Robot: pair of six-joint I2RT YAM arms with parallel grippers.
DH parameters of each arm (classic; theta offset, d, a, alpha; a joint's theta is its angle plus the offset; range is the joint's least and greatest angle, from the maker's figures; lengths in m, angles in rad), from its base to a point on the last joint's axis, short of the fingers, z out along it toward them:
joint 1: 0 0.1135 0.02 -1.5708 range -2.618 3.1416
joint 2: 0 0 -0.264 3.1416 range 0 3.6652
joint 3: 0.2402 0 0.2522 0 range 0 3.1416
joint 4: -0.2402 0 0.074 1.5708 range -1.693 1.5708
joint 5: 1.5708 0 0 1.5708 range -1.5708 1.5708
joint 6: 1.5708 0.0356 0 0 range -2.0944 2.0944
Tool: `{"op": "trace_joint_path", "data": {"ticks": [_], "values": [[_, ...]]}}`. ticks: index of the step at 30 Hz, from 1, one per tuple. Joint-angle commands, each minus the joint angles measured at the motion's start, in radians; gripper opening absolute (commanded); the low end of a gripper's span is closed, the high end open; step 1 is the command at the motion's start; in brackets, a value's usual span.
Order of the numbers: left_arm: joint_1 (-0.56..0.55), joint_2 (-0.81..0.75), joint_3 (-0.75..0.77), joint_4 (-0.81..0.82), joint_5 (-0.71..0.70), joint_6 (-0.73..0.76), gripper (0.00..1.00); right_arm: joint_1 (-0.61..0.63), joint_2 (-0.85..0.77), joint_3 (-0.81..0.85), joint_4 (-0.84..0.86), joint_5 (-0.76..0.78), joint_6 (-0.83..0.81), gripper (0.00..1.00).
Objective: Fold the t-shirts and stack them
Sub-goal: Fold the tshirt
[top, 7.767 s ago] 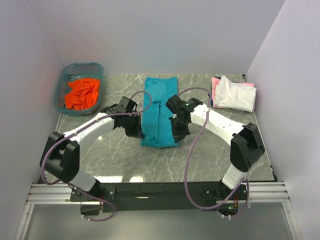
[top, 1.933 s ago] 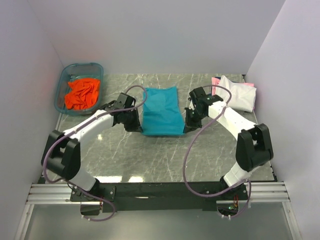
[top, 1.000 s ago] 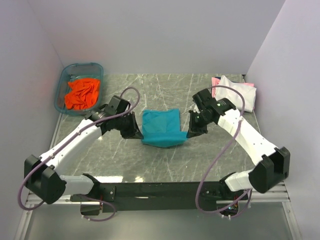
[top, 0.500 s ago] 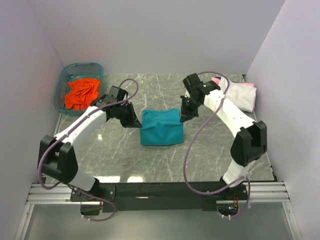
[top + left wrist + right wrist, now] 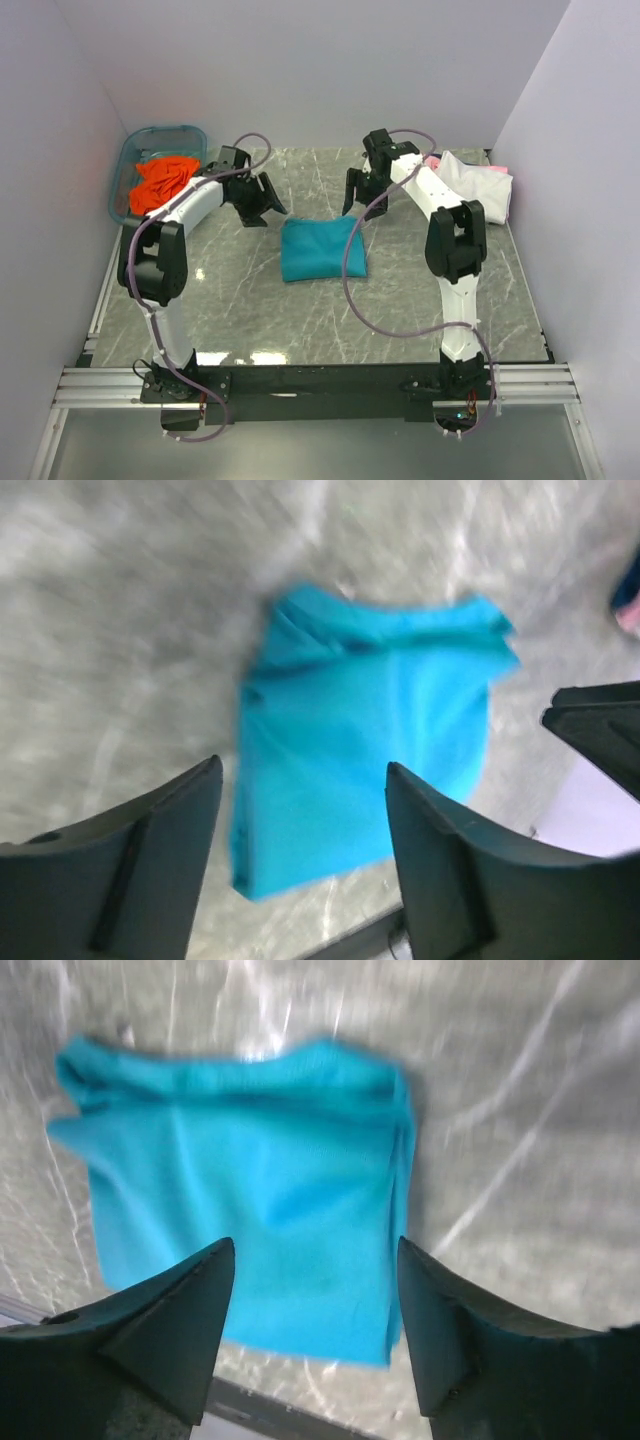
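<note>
The teal t-shirt (image 5: pixel 322 248) lies folded into a compact, nearly square packet on the grey marble table (image 5: pixel 250 310), a little above the centre of the overhead view, and nothing is touching it. The left gripper (image 5: pixel 265 208) hangs above the table just to the upper left of the packet. In its wrist view the two dark fingers (image 5: pixel 150 850) stand wide apart with nothing between them, and the folded teal cloth is seen below through the gap. The right gripper (image 5: pixel 360 203) hangs just to the upper right of the packet, and it is the same there: its fingers (image 5: pixel 170 1320) are spread wide, they hold nothing, and the shirt lies flat on the marble under them. Both wrist views are somewhat blurred, so I cannot see the fine creases, but one edge of the packet looks thicker and rolled. In the upper left of the overhead frame the orange t-shirt (image 5: pixel 160 180) sits crumpled inside the translucent blue tub (image 5: pixel 135 150), which stands against the left wall. In the upper right, near the back corner, the white t-shirt (image 5: pixel 478 188) rests folded on top of the pink t-shirt (image 5: pixel 432 160), of which only a narrow edge is visible. This small pile is well apart from the teal packet.
</note>
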Motion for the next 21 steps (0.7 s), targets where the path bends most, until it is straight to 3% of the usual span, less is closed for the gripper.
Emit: {"op": "trace_joint_path", "data": {"ticks": [1,4,9,16,21], "values": [[0.015,-0.024,0.058,0.047,-0.073,0.020,0.74,-0.044,0.002,0.080,0.057,-0.096,-0.055,0.74],[0.015,-0.065,-0.006,0.120,-0.051,0.023,0.73,-0.070,-0.070,0.006,0.112,-0.122,-0.078,0.75],[0.015,-0.107,-0.164,0.222,0.038,0.019,0.70,-0.105,-0.210,-0.273,0.247,-0.204,-0.089,0.75],[0.012,-0.196,-0.311,0.251,0.046,0.026,0.68,-0.108,-0.389,-0.549,0.327,-0.277,-0.064,0.75],[-0.002,-0.193,-0.359,0.262,0.058,0.017,0.68,-0.096,-0.446,-0.637,0.373,-0.310,-0.021,0.75]]}}
